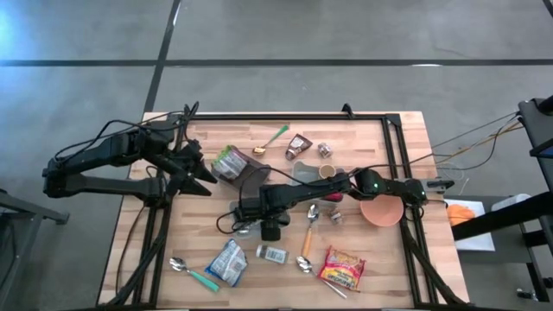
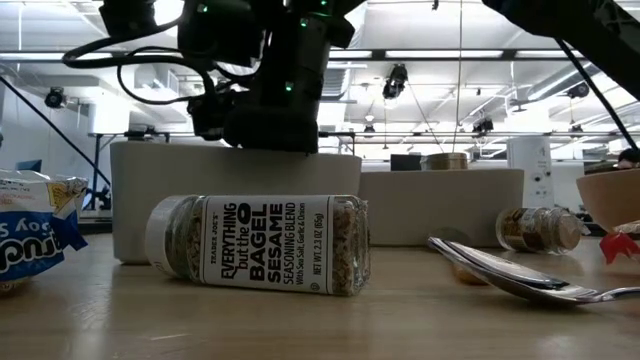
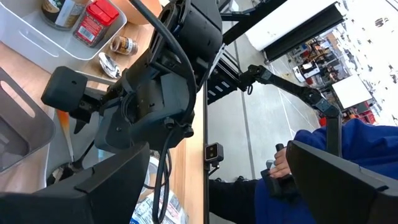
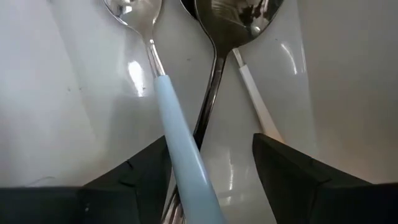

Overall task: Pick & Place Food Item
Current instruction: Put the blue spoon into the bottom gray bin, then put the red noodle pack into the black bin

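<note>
My right gripper [image 4: 211,180] points down into a white bin [image 4: 56,93] and stands open. A spoon with a light-blue handle [image 4: 171,118] lies on the bin's floor, its handle running between the fingers. Beside it lie a dark metal spoon [image 4: 214,81] and a white-handled spoon [image 4: 255,93]. In the high view this gripper [image 1: 252,207] is over the bin at the table's middle. In the low view the bin's wall [image 2: 140,200] hides the fingertips. My left gripper [image 1: 203,173] waits open at the left, raised above the table. A seasoning bottle [image 2: 260,245] lies on its side in front of the bin. My right gripper has a finger [image 4: 134,177] close beside the light-blue handle [image 4: 186,180], coming from above. I cannot tell whether it touches the handle. The spoon lies flat on the bin's floor.
On the table lie a red noodle packet [image 1: 343,266], a blue snack bag [image 1: 227,262], a green bag [image 1: 232,161], a brown packet [image 1: 298,145], loose spoons [image 1: 309,233] and an orange bowl [image 1: 381,210]. A second white bin [image 2: 440,205] stands beside the first. A person in blue [image 3: 360,149] shows beyond the table.
</note>
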{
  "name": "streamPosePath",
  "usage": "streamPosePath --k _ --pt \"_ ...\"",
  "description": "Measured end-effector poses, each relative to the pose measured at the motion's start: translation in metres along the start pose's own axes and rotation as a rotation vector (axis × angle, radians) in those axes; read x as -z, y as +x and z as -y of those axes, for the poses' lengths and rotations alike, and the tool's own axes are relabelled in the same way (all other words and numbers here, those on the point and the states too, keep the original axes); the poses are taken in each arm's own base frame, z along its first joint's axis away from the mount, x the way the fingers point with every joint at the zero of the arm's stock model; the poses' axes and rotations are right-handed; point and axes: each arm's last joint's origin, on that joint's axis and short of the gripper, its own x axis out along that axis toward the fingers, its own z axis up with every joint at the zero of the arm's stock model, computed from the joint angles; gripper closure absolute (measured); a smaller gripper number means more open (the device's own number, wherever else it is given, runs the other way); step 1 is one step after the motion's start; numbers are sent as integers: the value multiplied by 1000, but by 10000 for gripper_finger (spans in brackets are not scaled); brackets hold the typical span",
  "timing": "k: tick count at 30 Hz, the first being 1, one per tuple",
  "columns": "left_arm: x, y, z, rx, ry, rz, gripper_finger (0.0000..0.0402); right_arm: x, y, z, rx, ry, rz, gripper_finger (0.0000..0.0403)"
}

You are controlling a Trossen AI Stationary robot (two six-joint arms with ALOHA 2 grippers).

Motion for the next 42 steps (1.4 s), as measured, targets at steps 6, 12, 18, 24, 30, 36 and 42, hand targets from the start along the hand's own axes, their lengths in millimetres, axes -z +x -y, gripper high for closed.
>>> streamPosePath --k 6,12,18,24,30,36,42 --pt "1 0 -1 -6 -8 -9 21 -2 -12 0 -3 4 23 178" --pt "2 0 -1 1 -28 -22 21 -7 -44 2 -11 33 83 177" --pt "3 0 0 25 -117 -49 21 -6 -81 5 2 87 144 177" --pt "5 0 -1 26 -148 -68 21 6 -129 11 3 133 172 177" --pt "7 0 -2 26 -156 -88 21 23 -170 16 39 192 203 177" --pt "8 0 -3 16 -167 -104 21 50 -184 11 -1 268 8 177" --pt "11 0 -4 3 -145 -129 22 72 -186 -26 -69 233 -142 177"
